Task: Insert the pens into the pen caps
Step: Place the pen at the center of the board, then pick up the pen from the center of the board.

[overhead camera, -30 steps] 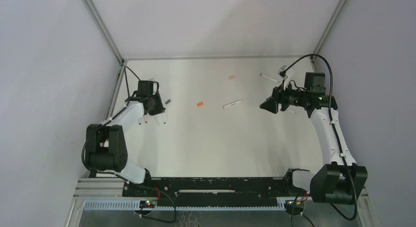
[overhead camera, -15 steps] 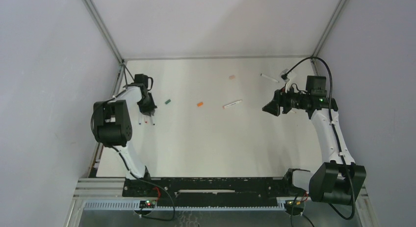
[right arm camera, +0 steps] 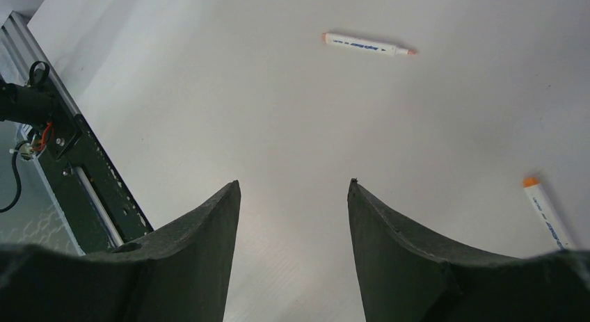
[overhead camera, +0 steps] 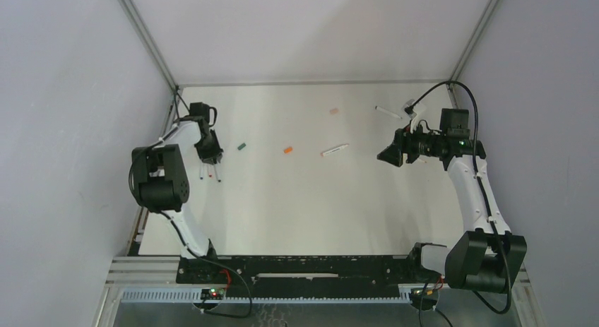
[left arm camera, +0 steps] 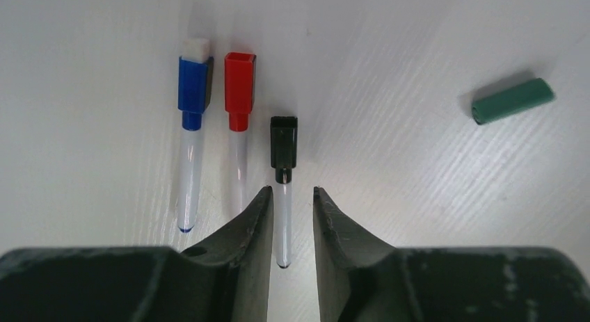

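Observation:
In the left wrist view three capped pens lie side by side on the table: one with a blue cap (left arm camera: pixel 193 85), one with a red cap (left arm camera: pixel 240 89) and one with a black cap (left arm camera: pixel 284 142). The black-capped pen's white barrel (left arm camera: pixel 282 224) lies between the fingers of my left gripper (left arm camera: pixel 292 190), which is open, with a gap beside the barrel. A loose green cap (left arm camera: pixel 513 101) lies to the right. My right gripper (right arm camera: pixel 294 182) is open and holds nothing; it hovers near the table's right side (overhead camera: pixel 385 156).
An orange cap (overhead camera: pixel 287 150) and a pinkish cap (overhead camera: pixel 334 111) lie mid-table. An uncapped pen (overhead camera: pixel 335 150) lies near them and another pen (overhead camera: pixel 387 112) at the back right. The right wrist view shows a pen with an orange tip (right arm camera: pixel 546 212) close by and the black base rail (right arm camera: pixel 83 190).
My left gripper has opened and let go of the black-capped pen, which now lies on the table beside the other two. The left arm shifted slightly left. The right arm hardly moved.

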You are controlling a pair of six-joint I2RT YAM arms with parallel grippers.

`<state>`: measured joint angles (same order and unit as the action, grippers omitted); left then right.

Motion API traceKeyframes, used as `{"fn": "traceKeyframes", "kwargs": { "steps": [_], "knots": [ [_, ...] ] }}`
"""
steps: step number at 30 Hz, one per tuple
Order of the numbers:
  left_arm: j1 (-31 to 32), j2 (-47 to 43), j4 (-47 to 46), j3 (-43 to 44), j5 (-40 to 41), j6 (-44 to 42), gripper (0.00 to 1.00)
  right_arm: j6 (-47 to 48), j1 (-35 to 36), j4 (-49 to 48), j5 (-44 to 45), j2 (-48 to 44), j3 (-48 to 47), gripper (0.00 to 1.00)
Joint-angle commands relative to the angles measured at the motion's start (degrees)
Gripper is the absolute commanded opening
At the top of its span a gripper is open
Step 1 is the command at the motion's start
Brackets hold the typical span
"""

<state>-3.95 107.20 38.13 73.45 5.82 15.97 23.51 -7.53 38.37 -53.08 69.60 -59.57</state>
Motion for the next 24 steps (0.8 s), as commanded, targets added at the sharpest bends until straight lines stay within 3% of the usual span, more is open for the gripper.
{"fn": "traceKeyframes", "kwargs": {
  "steps": [1,7,15,19,22,24],
  "knots": [
    [-0.32,-8.17,-1.95,0.01,-2.72,-1.86,0.31,-0.28,-0.47,-1.02,-1.85,0.30,-1.25,0.65],
    [-0.19,-20.54,-10.75,-6.03,-12.74,-3.28,0.31,-1.40,-0.47,-1.29,-2.80,0.62,-1.27,0.65],
    [-0.16,-35.55,-29.29,-14.11,-27.27,-0.52,0.36,-1.56,-1.32,0.98,-3.38,2.31,-4.27,0.65],
    [-1.15,-38.49,-36.25,-16.04,-29.68,3.85,0.42,-0.48,-2.21,3.79,-3.69,4.12,-6.79,0.65],
    [-2.69,-39.01,-39.20,-16.52,-30.36,8.37,0.56,2.06,-2.31,8.20,-2.67,6.45,-10.17,0.65],
    [-3.86,-38.43,-40.82,-16.49,-32.25,11.30,0.60,3.89,-2.31,11.77,-1.44,8.97,-13.29,0.65]
  ]
}}
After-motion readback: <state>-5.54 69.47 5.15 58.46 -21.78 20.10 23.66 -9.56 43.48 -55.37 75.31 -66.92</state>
